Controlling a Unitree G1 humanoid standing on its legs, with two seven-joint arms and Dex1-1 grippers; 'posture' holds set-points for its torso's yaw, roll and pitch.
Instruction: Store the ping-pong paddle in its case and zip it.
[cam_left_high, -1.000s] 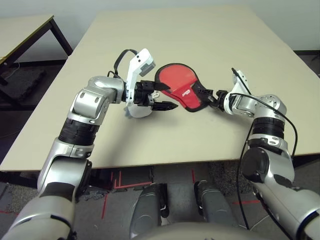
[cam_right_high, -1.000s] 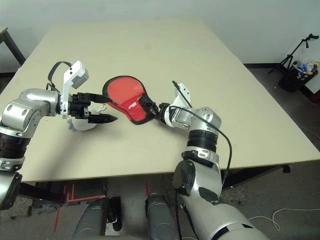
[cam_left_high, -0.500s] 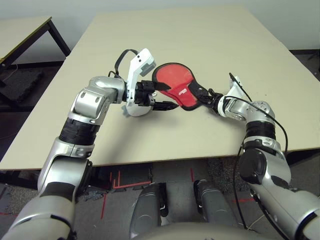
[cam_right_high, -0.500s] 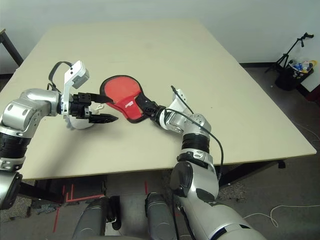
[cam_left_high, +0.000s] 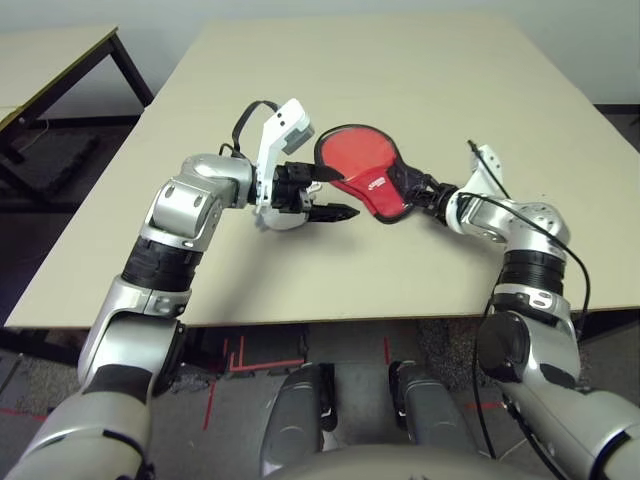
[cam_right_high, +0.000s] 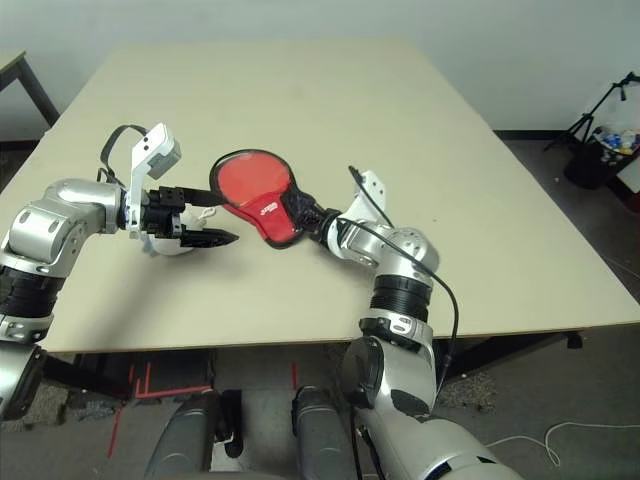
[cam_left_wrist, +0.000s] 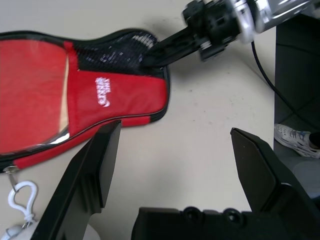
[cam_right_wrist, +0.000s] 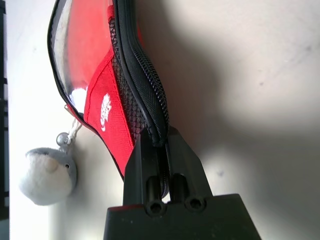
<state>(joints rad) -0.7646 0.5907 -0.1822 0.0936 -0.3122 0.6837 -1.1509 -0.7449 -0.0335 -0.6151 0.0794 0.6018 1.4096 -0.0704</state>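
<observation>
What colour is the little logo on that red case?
White, on the red fabric of the case; the left wrist view shows the logo best.

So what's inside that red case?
The case lies flat, red with a mesh pocket. The right claw pinches its zipper edge. Its clear window shows what is inside: a red ping-pong paddle.

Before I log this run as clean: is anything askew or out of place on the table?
Nothing stands out. The red case lies flat on the table, the right gripper shut on its zipper edge. The left gripper is open beside it.
</observation>
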